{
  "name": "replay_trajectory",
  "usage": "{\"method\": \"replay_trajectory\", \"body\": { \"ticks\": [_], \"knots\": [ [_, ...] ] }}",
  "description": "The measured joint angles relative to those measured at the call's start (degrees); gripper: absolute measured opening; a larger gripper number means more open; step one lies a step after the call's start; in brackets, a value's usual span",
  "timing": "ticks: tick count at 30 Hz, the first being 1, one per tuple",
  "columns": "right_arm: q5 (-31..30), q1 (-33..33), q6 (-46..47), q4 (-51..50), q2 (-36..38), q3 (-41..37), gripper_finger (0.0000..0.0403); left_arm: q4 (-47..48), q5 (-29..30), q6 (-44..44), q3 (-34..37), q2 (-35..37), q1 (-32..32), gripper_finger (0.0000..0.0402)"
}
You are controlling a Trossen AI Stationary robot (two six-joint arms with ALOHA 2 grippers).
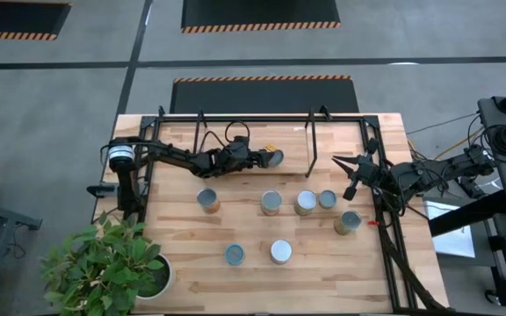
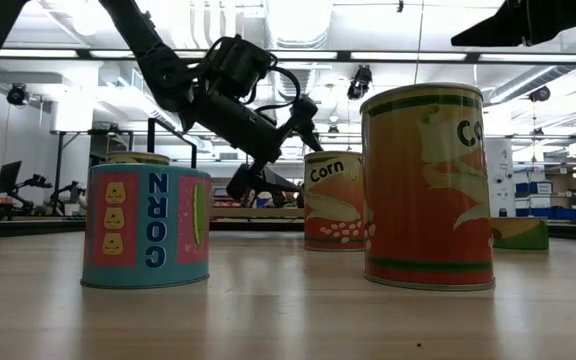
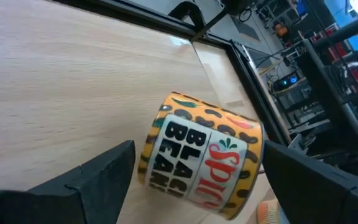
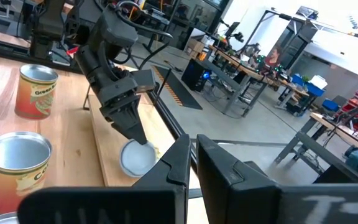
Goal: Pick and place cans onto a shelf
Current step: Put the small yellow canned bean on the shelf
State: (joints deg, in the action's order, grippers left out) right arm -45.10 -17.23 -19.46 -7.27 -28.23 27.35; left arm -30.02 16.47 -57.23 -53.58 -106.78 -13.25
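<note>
With my left gripper (image 3: pixel 194 171) spread wide around the yellow black-bean can (image 3: pixel 201 158) on the black-rod, wooden-board shelf (image 1: pixel 235 145), I should back straight off without nudging it, right gripper (image 1: pixel 343 165) shut.

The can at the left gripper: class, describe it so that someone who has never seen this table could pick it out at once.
Find the shelf at the table's far edge. On its board, between the open left gripper fingers, is one can. Unlike the cans standing on the table in front, its label is yellow with dark spots and reads black beans.
</note>
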Motion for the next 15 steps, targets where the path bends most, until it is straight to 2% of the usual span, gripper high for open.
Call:
{"method": "replay_trajectory", "body": {
  "ticks": [15],
  "knots": [
    [0.0,0.0,0.0,-0.02,0.0,0.0,0.0018,-0.94,-0.1,-5.84,0.0,0.4,-0.76,0.0329]
  ]
}}
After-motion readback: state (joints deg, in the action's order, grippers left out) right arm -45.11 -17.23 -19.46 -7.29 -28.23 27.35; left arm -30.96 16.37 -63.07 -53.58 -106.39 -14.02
